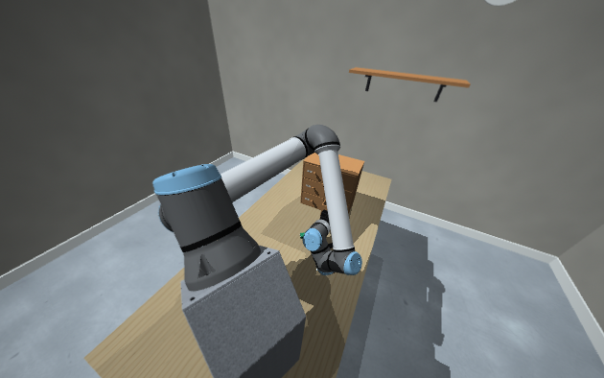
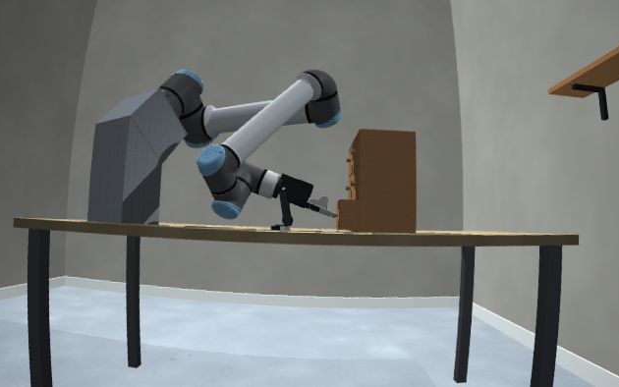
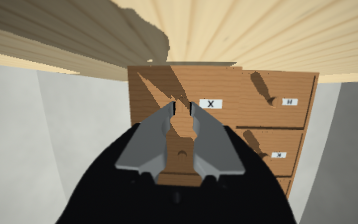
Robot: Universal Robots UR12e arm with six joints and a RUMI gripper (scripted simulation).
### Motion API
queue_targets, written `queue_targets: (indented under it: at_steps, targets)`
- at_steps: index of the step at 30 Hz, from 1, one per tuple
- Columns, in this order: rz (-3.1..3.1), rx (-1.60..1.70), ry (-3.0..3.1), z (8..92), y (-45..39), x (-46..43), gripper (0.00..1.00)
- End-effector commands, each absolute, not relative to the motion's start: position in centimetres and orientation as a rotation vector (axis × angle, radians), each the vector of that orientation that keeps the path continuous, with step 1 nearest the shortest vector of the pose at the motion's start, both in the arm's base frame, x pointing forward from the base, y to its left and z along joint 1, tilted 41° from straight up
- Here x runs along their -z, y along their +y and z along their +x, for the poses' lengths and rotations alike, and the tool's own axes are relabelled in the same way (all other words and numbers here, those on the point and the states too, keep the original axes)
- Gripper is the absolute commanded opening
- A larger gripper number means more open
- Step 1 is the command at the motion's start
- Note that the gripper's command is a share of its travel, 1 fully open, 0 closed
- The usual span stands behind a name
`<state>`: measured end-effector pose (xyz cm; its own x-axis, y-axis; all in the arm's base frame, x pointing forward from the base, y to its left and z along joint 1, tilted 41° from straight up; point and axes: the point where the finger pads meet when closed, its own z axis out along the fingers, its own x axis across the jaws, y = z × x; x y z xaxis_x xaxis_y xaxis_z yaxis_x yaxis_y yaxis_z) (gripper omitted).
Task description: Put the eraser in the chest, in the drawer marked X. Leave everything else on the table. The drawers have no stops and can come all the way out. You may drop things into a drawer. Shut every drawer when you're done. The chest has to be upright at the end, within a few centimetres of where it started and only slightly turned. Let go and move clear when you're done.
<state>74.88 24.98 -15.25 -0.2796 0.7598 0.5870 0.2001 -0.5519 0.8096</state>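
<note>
Toward the tabletop's (image 1: 378,186) (image 2: 496,240) (image 3: 220,30) far short edge, drawer X (image 1: 325,203) (image 2: 348,215) (image 3: 152,95) juts out directly before the pincer (image 1: 324,209) (image 2: 335,214) (image 3: 182,102), nearly closed, gripping its knob (image 3: 182,103); eraser unclear.

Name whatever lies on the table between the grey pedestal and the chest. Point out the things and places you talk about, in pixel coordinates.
Something small with green on it (image 1: 302,235) (image 2: 277,227), seen in the exterior and top views; its kind is unclear. The gripper (image 1: 324,211) (image 2: 336,215) (image 3: 182,102) hangs above the table there.
</note>
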Motion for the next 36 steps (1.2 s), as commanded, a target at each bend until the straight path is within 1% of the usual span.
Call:
queue_targets:
  at_steps: [1,36]
  targets:
    - [1.569,-1.886,1.185,74.7,24.91,15.27,0.07]
    - [1.569,-1.886,1.185,74.01,24.81,15.47,0.07]
